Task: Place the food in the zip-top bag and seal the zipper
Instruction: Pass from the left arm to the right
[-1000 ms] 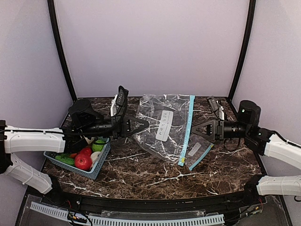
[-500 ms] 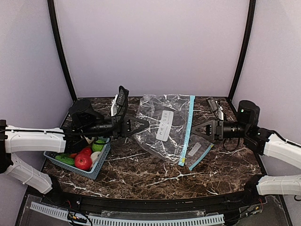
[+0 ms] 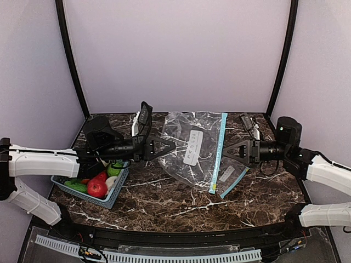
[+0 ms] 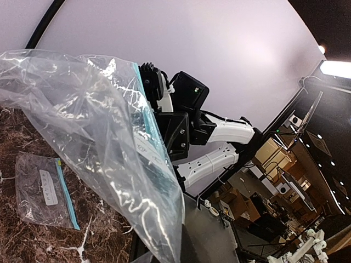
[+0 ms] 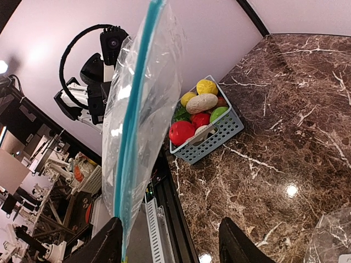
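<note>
Over marbled table (image 3: pixel 181 205), zip-top bag (image 3: pixel 192 143), zipper end rightward, clamped in left gripper's (image 3: pixel 171 146) jaws, right gripper's (image 3: pixel 226 151) jaws apart.

Lavender walls (image 3: pixel 175 55) close in a dark marble tabletop (image 3: pixel 164 203) veined white, with black poles (image 3: pixel 71 60) at the corners. Beyond (wrist views only) lies a dim lab with a ceiling light (image 4: pixel 335 68).
</note>
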Available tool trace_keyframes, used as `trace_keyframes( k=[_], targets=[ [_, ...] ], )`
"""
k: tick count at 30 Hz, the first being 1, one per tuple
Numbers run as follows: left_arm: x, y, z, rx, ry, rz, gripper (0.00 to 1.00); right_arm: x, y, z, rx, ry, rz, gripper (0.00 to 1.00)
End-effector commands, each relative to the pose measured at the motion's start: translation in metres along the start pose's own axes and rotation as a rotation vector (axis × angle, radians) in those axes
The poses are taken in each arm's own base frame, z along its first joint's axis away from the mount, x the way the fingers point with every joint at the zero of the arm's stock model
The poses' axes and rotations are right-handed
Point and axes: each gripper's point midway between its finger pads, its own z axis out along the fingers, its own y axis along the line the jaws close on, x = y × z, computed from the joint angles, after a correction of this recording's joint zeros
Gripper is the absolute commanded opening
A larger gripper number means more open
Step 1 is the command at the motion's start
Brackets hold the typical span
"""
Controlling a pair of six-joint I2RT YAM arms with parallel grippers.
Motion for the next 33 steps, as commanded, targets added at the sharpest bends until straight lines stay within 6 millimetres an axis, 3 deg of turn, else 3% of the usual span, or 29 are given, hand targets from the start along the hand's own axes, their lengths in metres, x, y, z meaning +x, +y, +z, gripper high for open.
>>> trace_keyframes(
  k=[1,10,15,19,23,25,28,29,33],
  targets=[
    [-0.004,-0.01,0.001,0.045,-0.006,0.018,0.01,-0.01,0.012,0.002,-0.042,-0.013,-0.043,0.57],
    [-0.004,-0.011,0.003,0.066,-0.01,0.008,0.01,-0.012,0.014,0.004,-0.063,-0.013,-0.044,0.5],
    [-0.003,-0.01,0.004,0.074,-0.013,0.004,0.01,-0.011,0.015,0.005,-0.075,-0.01,-0.047,0.36],
    [0.001,-0.003,0.005,0.056,-0.007,-0.008,0.01,-0.014,0.021,0.003,-0.09,-0.024,-0.062,0.19],
    [0.008,0.011,0.006,0.01,0.003,-0.026,0.01,-0.017,0.026,0.0,-0.104,-0.053,-0.071,0.02],
    [0.012,0.022,0.006,-0.039,0.012,-0.038,0.02,-0.019,0.024,-0.001,-0.088,-0.069,-0.064,0.0],
    [0.018,0.039,0.002,-0.132,0.028,-0.044,0.19,-0.022,0.015,-0.002,-0.015,-0.079,-0.04,0.0],
    [0.023,0.05,0.0,-0.194,0.045,-0.048,0.34,-0.023,0.011,-0.003,0.017,-0.079,-0.034,0.0],
    [0.03,0.081,-0.019,-0.432,0.105,-0.019,0.66,-0.027,-0.002,-0.009,0.146,-0.078,-0.033,0.0]
  ],
)
